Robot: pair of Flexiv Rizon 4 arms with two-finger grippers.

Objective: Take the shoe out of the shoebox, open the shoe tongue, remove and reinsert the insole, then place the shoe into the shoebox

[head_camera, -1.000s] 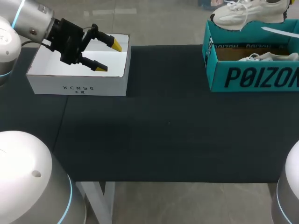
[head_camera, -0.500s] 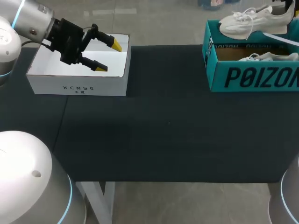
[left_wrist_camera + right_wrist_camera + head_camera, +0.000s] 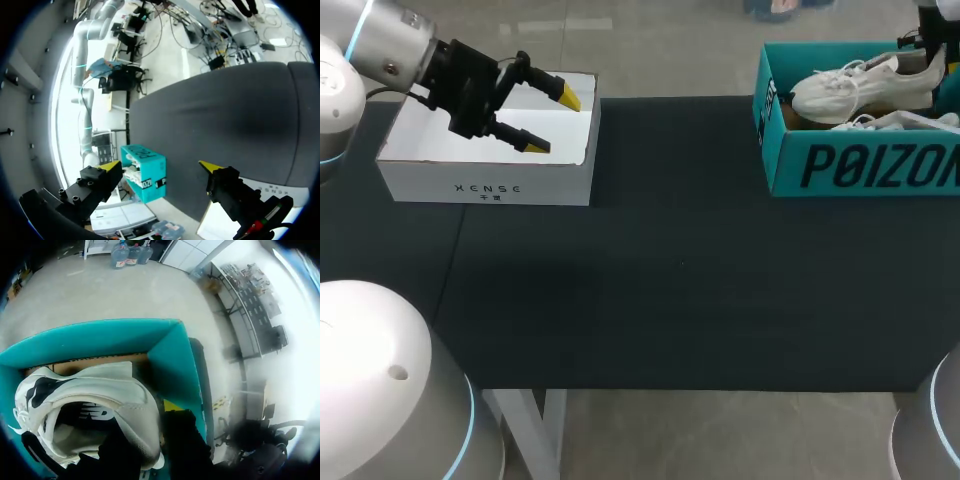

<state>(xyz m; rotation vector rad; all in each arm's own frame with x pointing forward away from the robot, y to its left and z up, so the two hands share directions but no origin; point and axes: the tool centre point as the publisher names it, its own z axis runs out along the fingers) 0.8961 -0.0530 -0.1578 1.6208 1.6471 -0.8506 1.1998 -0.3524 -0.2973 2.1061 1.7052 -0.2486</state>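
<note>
One shoe (image 3: 860, 88) clamped by right end effector (image 3: 150, 430) in shoebox (image 3: 860, 165) mouth | left end effector (image 3: 552, 121) wide

The dark worktop (image 3: 680, 290) carries two boxes, well apart. An open white box (image 3: 485, 187) stands at its far left, close to the far edge. An open teal shoebox (image 3: 860, 165) stands at its far right, cut off by the view's edge.

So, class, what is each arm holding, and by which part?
The right jaws grip the white shoe by its heel rim, at the shoebox. The left jaws are open, holding nothing.
</note>
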